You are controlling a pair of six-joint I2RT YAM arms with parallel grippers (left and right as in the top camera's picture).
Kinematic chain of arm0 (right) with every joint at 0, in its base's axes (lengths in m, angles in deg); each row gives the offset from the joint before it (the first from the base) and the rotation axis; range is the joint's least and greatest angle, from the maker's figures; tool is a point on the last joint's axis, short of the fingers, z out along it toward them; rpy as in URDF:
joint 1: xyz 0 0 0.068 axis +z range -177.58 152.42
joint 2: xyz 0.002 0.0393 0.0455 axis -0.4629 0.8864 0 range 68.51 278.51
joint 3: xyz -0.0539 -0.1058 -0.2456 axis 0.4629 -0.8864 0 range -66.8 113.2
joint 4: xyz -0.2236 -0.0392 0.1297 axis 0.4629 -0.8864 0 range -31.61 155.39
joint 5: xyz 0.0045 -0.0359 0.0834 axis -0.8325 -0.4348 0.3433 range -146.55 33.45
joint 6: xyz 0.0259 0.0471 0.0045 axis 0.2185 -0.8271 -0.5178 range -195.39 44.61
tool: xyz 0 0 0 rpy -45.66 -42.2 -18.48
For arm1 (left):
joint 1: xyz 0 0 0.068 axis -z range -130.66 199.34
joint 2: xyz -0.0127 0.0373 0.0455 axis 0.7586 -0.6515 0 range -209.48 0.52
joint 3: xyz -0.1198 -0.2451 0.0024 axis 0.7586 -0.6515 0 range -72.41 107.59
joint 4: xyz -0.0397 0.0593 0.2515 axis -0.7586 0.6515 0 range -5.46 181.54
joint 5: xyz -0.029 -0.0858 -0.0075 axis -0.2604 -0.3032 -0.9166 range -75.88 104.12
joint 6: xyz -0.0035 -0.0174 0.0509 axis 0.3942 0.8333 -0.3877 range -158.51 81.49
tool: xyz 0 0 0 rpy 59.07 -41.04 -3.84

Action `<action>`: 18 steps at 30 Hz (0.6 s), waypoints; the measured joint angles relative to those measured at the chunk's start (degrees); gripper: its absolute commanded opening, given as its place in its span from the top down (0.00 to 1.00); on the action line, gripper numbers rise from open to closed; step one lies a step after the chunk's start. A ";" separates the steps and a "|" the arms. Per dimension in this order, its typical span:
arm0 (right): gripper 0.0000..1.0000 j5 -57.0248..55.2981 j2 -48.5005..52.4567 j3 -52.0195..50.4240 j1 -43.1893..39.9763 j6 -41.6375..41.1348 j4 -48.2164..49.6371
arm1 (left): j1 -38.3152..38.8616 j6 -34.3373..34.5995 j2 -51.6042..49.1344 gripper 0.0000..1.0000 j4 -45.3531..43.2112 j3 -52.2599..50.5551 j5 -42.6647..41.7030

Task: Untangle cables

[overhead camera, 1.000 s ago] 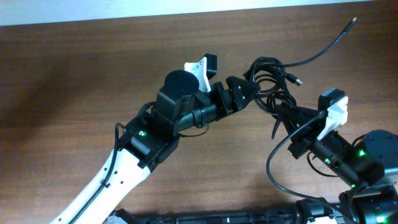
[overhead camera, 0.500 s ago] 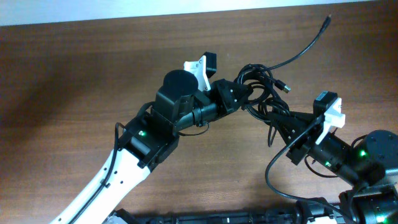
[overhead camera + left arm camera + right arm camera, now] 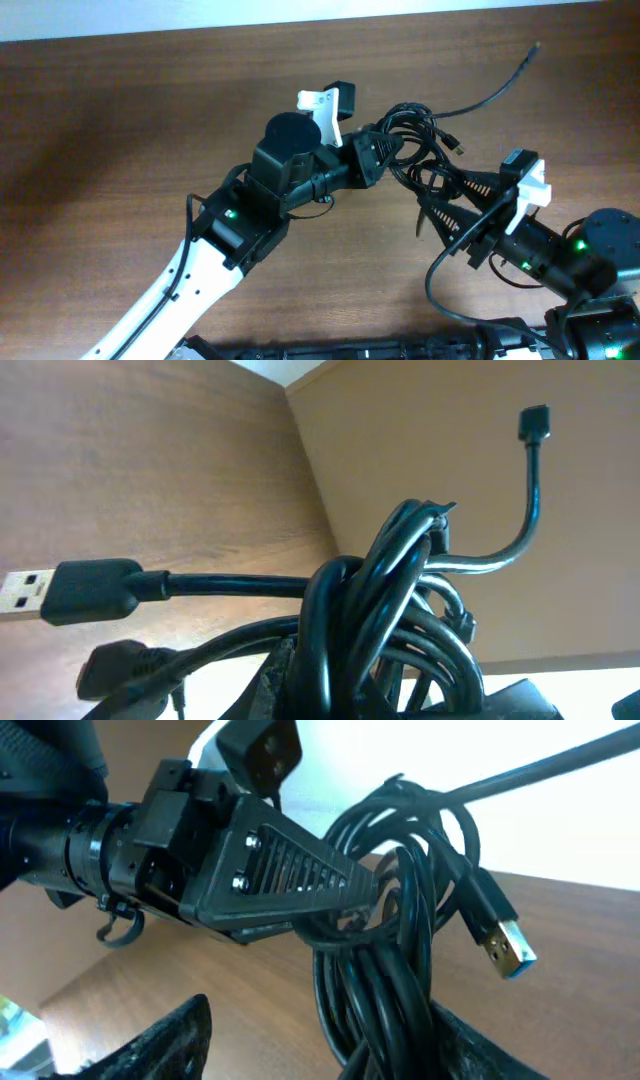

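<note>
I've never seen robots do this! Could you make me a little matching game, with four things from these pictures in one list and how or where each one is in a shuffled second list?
Things:
1. left end effector
2. right end effector
3. silver-tipped USB plug
4. long stray cable end

States:
A. sticks out free beside the tangled cables
B. open, fingers spread with strands running between them
C. curves away from the tangle toward the far edge of the table
D. closed on the tangle

Pairs: 1-D, 2-B, 3-A, 4-C
</note>
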 measured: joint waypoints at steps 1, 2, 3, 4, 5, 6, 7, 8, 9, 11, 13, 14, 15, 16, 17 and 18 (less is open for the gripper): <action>0.32 -0.02 0.00 0.00 0.00 0.04 -0.13 | 0.00 -1.77 -0.07 1.00 0.00 0.00 0.15; 0.32 -0.04 0.00 0.00 0.00 0.04 -0.20 | 0.00 -3.76 -0.13 1.00 0.00 0.00 0.17; 0.32 -0.04 0.00 0.00 0.00 0.04 -0.24 | 0.00 -6.75 -0.20 1.00 0.02 0.00 0.17; 0.31 -0.04 0.00 0.00 0.00 0.07 -0.39 | 0.00 -8.72 -0.26 1.00 0.00 0.00 0.17; 0.27 -0.04 0.00 0.00 0.00 0.11 -0.59 | 0.00 -11.06 -0.28 1.00 0.02 0.00 0.22; 0.26 -0.04 0.00 0.00 0.00 0.55 -1.11 | 0.00 -14.05 -0.28 1.00 0.02 0.00 0.59; 0.25 0.00 0.00 0.00 0.00 1.53 -1.46 | 0.00 -17.27 -0.28 1.00 0.00 0.00 1.07; 0.25 -0.04 0.00 0.00 0.00 2.73 -2.10 | 0.00 -20.92 -0.33 1.00 0.02 0.00 1.36; 0.25 -0.61 0.00 0.00 0.00 3.43 -2.67 | 0.00 -23.65 -0.33 1.00 0.07 0.00 1.53; 0.25 -2.97 0.00 0.00 0.00 4.26 -4.33 | 0.00 -29.00 -0.37 1.00 1.20 0.00 2.01; 0.32 -5.57 0.00 0.02 0.00 4.48 -5.99 | 0.00 -33.07 -0.44 1.00 3.15 -0.02 3.10; 0.34 -6.95 0.00 0.02 0.00 4.57 -6.49 | 0.00 -34.69 -0.48 1.00 3.89 -0.02 3.63; 0.34 -8.35 0.00 0.02 0.00 4.59 -6.73 | 0.00 -35.52 -0.55 1.00 4.02 -0.02 3.85; 0.34 -9.40 0.00 0.02 0.00 4.68 -7.04 | 0.00 -36.04 -0.55 1.00 4.02 -0.02 3.91; 0.34 -10.16 0.00 0.02 0.00 4.68 -7.28 | 0.00 -36.83 -0.55 1.00 4.04 -0.02 4.26; 0.34 -10.32 0.00 0.02 0.00 4.68 -7.58 | 0.00 -36.98 -0.55 1.00 4.04 -0.02 4.26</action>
